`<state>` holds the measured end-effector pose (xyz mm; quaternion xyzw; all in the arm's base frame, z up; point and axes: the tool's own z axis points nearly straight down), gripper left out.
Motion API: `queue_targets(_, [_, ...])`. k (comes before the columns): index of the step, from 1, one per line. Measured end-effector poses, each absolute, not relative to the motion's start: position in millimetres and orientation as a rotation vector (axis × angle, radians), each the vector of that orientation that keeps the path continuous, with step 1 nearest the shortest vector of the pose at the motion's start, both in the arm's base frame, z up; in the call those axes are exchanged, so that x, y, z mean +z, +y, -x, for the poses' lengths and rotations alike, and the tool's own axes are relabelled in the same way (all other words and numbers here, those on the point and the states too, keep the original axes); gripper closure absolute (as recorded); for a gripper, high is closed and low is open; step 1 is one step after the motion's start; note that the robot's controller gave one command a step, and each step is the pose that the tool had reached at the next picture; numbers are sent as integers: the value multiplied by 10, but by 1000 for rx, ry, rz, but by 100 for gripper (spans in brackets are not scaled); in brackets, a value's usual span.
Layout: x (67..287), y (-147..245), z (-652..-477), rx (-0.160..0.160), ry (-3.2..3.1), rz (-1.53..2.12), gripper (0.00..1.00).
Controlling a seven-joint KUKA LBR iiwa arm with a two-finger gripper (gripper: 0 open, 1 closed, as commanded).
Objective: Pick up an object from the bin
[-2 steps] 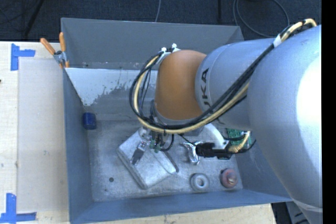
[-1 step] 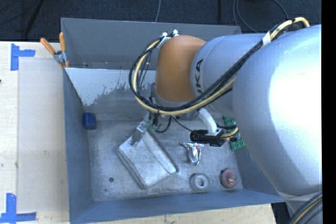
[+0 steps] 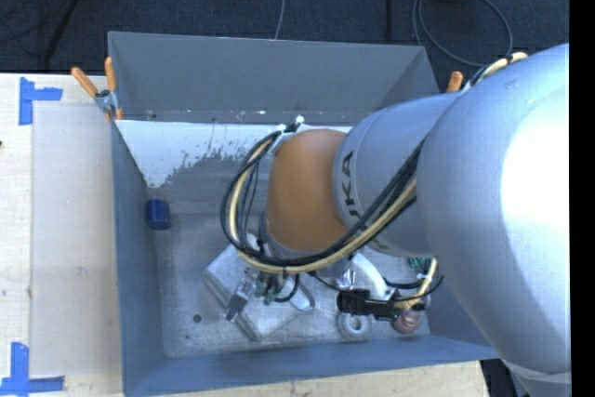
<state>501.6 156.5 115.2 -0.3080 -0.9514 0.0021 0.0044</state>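
Note:
My gripper [image 3: 244, 297] is low in the front middle of the bin, under the arm's orange cover. It is down on a flat pale grey-white packet [image 3: 226, 274] that lies tilted on the bin floor. Part of the packet is hidden by the gripper and the cover. Just right of the gripper lies a white and black object [image 3: 364, 300] with a small pale ring [image 3: 351, 324] at its front.
A small blue block [image 3: 157, 215] rests alone by the left wall. A brownish round thing [image 3: 407, 322] and a green-edged piece [image 3: 424, 266] lie at the front right, partly under the arm. The arm covers the bin's right half.

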Motion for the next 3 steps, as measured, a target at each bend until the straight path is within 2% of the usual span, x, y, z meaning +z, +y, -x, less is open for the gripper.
queue_targets(1, [758, 1551, -5009, 3, -2950, 1076, 0])
queue_targets(2, [785, 1560, -5019, -2, -2949, 1081, 100])
queue_targets(3, [2289, 1545, -5148, -4, -2964, 1053, 100])
